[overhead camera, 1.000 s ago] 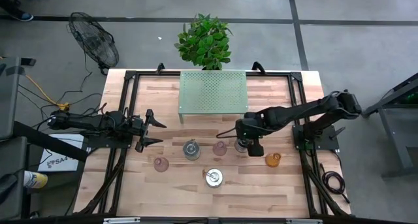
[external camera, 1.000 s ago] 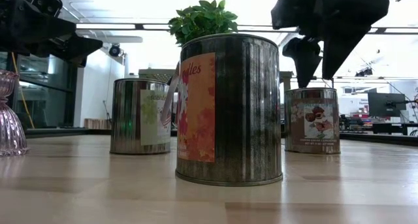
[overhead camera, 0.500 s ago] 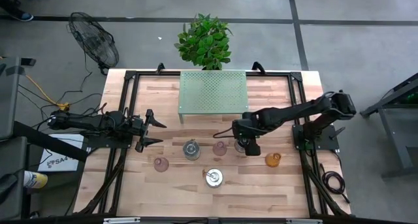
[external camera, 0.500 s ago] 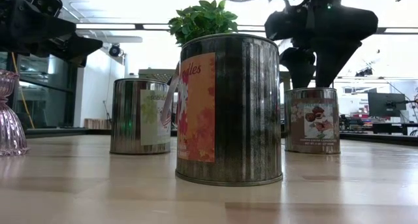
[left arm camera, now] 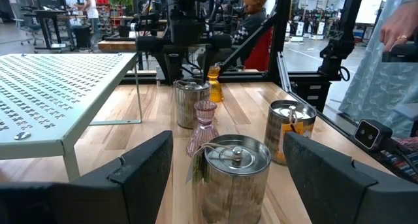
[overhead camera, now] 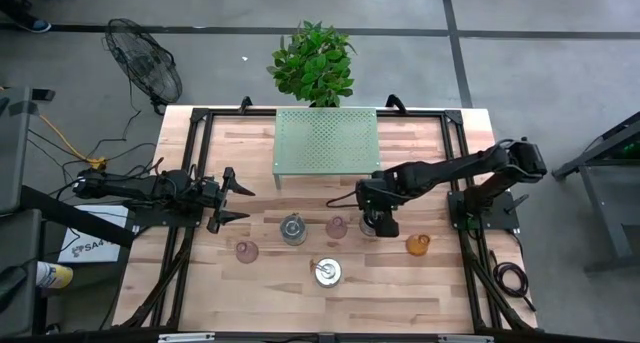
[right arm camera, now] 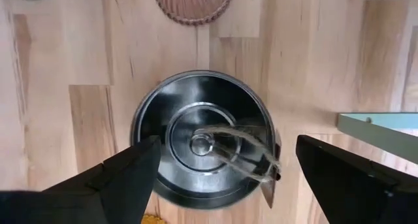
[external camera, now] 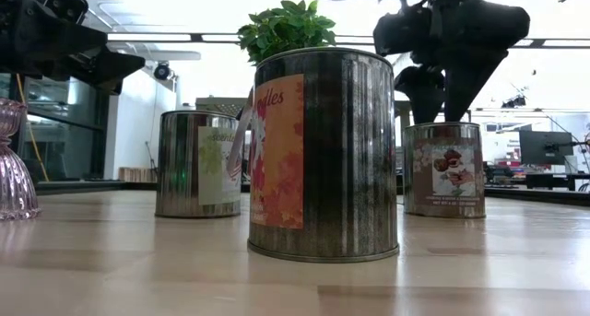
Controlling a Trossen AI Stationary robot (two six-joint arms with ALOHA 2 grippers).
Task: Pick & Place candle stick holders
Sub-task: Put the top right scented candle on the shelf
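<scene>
I see a wooden table (overhead camera: 260, 303) in a big workshop, with a leafy plant (overhead camera: 314, 63) at its far edge and a round fan (overhead camera: 145, 71) on the floor. A green shelf (overhead camera: 327, 140) full of little holes stands at the back of the table. I think the holders will end up on or by it, but I can't be sure.

The holders sit in a loose bunch in front of the shelf, each with space around it so a gripper can fit. There are three silver tins: one in the middle (overhead camera: 293, 228), one nearer the front (overhead camera: 326, 272), and one under my right arm (right arm camera: 202, 144). Two pink glass ones stand at (overhead camera: 246, 251) and (overhead camera: 336, 227). The orange glass one (overhead camera: 418, 245) is off to the right.

My right gripper (overhead camera: 378, 221) hangs straight over its tin. Its fingers are spread wide, one on each side of the tin, not touching it. I hold it like that so I can drop down and squeeze. The tin has a string loop on its lid, which could snag.

My left gripper (overhead camera: 228, 198) waits at the left side of the table, fingers wide apart too, holding nothing. It stays clear so the arms don't bump.
</scene>
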